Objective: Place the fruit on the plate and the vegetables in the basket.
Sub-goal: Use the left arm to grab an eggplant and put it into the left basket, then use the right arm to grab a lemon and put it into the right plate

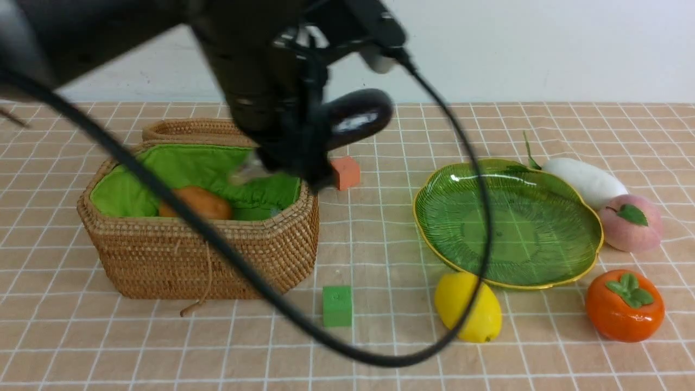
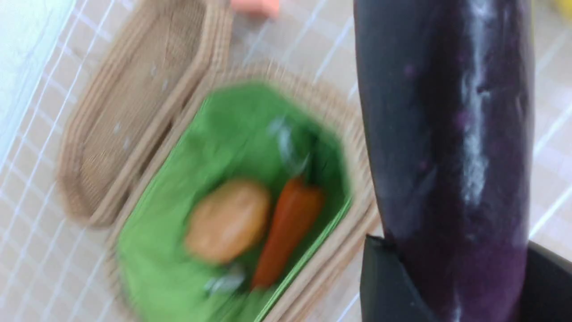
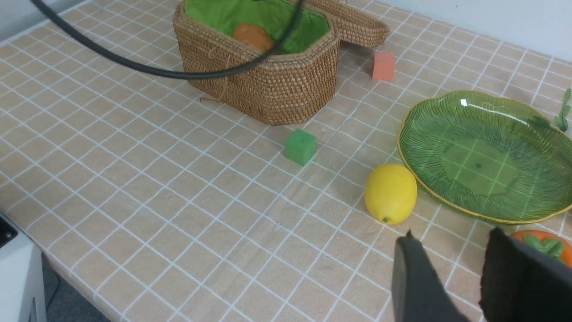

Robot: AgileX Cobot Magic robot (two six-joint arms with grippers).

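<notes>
My left jaws are clenched on the dark purple eggplant (image 1: 358, 117). It hangs in the air over the far right corner of the wicker basket (image 1: 201, 255), its rounded end poking out past the rim to the right. Inside the basket, on the green lining, a tan potato (image 1: 198, 202) and an orange carrot (image 2: 288, 232) lie side by side. The woven lid (image 1: 190, 130) rests just behind the basket.

Well to the basket's right sits the green leaf-shaped glass plate (image 1: 510, 228). The lemon (image 3: 391, 192), peach (image 1: 632, 222), persimmon (image 1: 624, 307) and white radish (image 1: 589, 179) all lie on the counter out that way — the lemon nearest the basket.

My right jaws stand apart, grasping nothing, far to the basket's right.
</notes>
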